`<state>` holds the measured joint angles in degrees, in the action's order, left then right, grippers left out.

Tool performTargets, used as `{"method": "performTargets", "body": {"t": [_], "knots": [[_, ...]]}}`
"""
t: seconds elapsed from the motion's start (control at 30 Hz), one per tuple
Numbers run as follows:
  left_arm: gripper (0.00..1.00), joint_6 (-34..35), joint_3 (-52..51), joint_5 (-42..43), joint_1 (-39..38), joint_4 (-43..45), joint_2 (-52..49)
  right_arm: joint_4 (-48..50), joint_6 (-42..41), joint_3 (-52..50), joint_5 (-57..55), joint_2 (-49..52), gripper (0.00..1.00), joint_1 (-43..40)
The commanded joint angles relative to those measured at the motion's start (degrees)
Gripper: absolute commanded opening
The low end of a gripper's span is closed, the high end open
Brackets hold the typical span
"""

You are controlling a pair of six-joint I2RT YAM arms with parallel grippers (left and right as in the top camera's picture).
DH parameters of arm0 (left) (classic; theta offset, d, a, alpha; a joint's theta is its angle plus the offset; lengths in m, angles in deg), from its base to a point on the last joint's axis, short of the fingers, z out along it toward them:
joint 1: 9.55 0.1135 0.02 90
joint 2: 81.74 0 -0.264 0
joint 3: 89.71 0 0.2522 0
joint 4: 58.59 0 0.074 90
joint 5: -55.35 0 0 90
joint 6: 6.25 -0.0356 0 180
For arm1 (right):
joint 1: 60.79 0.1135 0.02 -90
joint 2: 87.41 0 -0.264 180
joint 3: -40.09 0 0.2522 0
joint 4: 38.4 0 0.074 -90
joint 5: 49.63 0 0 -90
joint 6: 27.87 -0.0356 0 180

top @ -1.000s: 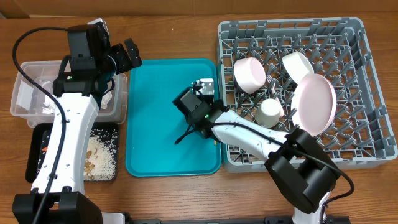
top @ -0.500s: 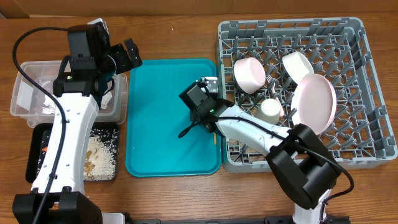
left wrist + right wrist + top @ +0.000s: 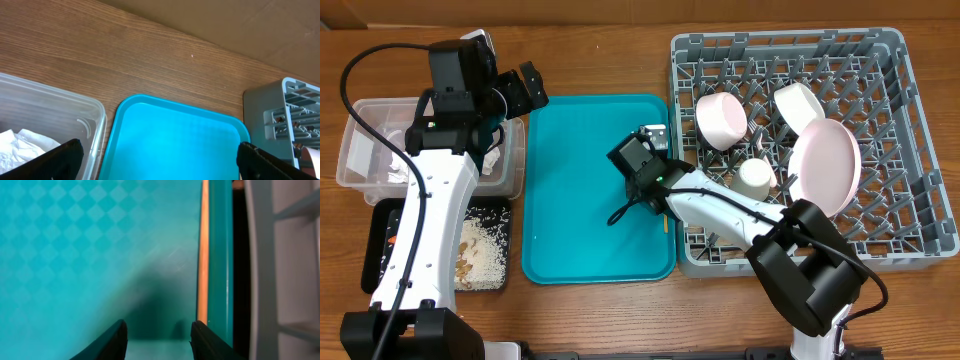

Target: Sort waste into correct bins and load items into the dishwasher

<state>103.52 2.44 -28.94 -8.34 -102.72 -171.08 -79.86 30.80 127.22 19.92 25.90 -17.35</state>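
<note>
Right gripper point(image 3: 159, 330): black fingers part-way apart, nothing between, held low over the checker-textured teal tray point(image 3: 75, 240). Thin wooden stick point(image 3: 202, 255): laid just outside the rack-side finger, against the tray's raised rim, long axis along it. Grey plastic dish rack point(image 3: 280, 255): adjoining beyond. Left gripper point(image 3: 521, 92): spread wide, well apart; right arm judged nearer.
</note>
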Motion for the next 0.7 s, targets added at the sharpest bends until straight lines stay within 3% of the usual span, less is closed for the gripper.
{"method": "performTargets", "body": {"t": [0.0, 0.47, 0.57, 0.67], "knots": [[1.0, 1.0, 1.1, -0.3, -0.1, 0.2, 0.9, 0.0, 2.5, -0.2, -1.6, 1.6, 0.44, 0.8], [1.0, 1.0, 1.1, -0.3, -0.1, 0.2, 0.9, 0.2, 3.5, -0.2, -13.5, 1.6, 0.33, 5.6], [1.0, 1.0, 1.1, -0.3, -0.1, 0.2, 0.9, 0.2, 3.5, -0.2, -14.7, 1.6, 0.28, 5.9], [1.0, 1.0, 1.1, -0.3, -0.1, 0.2, 0.9, 0.2, 3.5, -0.2, -15.1, 1.6, 0.15, 6.0]]}}
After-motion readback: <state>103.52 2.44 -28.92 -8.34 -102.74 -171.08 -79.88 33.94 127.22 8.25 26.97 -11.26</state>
